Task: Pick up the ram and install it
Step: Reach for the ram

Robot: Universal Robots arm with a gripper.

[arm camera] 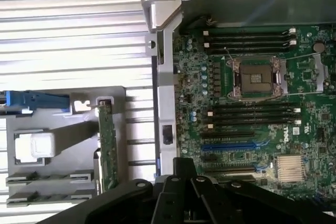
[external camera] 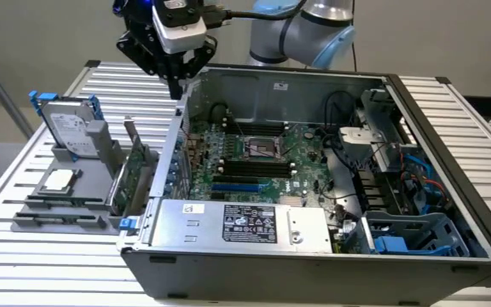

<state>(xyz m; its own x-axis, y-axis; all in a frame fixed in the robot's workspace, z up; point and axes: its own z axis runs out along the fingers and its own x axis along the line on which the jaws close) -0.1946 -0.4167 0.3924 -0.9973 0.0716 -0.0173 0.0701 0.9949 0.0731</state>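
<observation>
1. The bench (external camera: 100, 89) is made of pale, ribbed metal slats. On it lies an open, boxy computer case (external camera: 314, 272) of dark grey steel.
2. A green motherboard (arm camera: 252, 145) lies flat on the case floor. It is studded with small parts and carries a square silver processor socket (arm camera: 255, 78).
3. Long, straight black memory slots (arm camera: 252, 119) run in parallel rows beside the socket, with white clips at their ends.
4. Just outside the case wall sits a matte grey plastic holder (arm camera: 73, 140). A silver hard drive (external camera: 68, 128) with blue rails stands upright in it.
5. A narrow green board (arm camera: 107, 145) stands on edge in that holder, parallel to the case wall. I cannot tell whether it is the ram or a bracketed card.
6. The hand (external camera: 176, 86) is black and angular. It hangs above the case wall on the holder side and touches nothing.
7. Its fingertips are drawn together, and nothing can be seen gripped between them.
</observation>
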